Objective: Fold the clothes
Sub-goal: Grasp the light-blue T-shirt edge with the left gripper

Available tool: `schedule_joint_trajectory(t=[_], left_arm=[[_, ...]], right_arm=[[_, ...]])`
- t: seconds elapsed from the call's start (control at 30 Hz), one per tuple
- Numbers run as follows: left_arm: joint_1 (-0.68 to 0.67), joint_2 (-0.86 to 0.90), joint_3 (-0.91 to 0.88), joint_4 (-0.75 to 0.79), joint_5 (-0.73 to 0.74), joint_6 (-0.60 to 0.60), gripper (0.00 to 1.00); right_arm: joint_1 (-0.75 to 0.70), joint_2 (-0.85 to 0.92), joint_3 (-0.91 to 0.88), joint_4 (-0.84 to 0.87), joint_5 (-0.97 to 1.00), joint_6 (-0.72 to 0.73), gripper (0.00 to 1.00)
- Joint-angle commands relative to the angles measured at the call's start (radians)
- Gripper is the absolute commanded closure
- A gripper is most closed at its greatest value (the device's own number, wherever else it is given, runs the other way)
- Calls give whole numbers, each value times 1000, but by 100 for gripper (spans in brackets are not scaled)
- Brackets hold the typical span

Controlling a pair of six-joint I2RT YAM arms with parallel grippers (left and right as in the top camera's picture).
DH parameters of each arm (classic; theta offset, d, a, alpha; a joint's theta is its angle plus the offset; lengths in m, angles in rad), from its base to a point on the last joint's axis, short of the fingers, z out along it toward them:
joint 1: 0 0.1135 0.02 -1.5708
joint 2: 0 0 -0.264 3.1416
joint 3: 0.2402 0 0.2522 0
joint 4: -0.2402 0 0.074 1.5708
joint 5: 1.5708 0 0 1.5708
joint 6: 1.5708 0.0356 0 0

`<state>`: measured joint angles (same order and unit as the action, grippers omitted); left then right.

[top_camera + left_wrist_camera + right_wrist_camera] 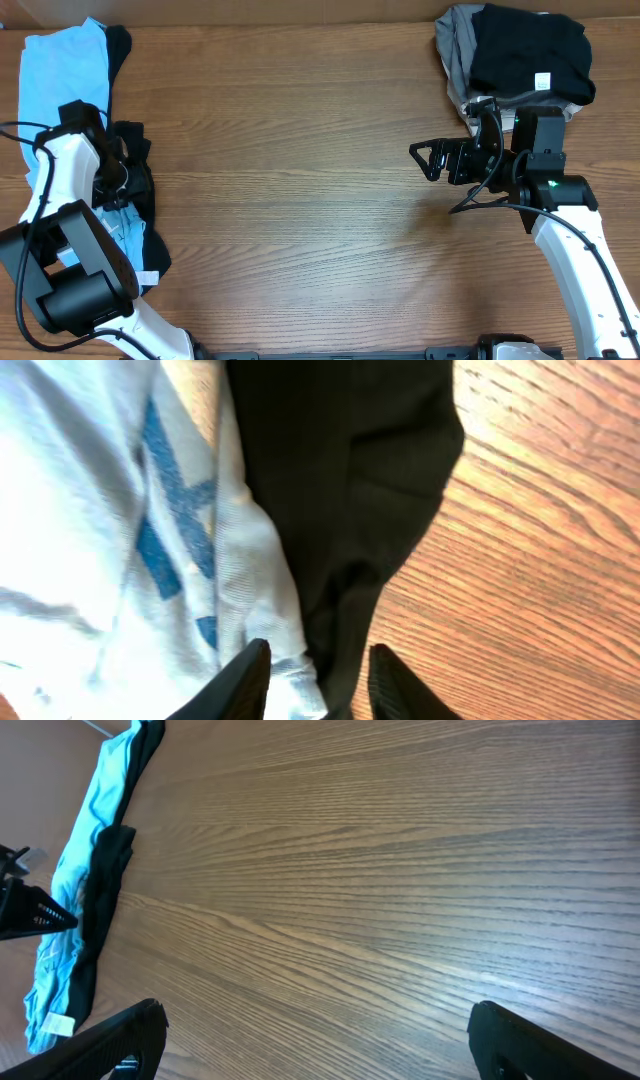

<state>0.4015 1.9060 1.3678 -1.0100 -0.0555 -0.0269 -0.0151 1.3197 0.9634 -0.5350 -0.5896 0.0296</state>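
Reaching into the heap at the counter's (290, 200) left edge, the left end effector (318, 665) has its two fingers part-way together, astride a ridge where the light blue T-shirt (90, 510) meets the long black garment (340, 480). Cloth sits between the fingers, but whether they actually pinch it cannot be told. The right end effector (428, 160) hangs over bare wood with its fingers spread wide and nothing in them, just beside the folded black garment (525, 55) and grey garment (455, 45) stacked at the far right corner. The shirt looks thin, limp and light, so it will likely sag, and it may drag the black piece along. A hold on one layer at a hem or shoulder corner seems best.
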Motion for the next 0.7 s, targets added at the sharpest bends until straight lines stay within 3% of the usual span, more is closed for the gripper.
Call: schedule_joint_trajectory(t=[0.0,0.37,0.5,0.67], left_arm=[[6,-10,-4,15,-30,-14,64],[6,-9,-72,87,-79,-23,66],[6,-9,-72,84,-86,-23,82],[6,-9,-72,76,-109,-30,95]], right_arm=[[3,1,11,6,13,-1,0],[3,1,11,6,14,-1,0],[4,1,11,5,32,-1,0],[4,1,11,6,32,-1,0]])
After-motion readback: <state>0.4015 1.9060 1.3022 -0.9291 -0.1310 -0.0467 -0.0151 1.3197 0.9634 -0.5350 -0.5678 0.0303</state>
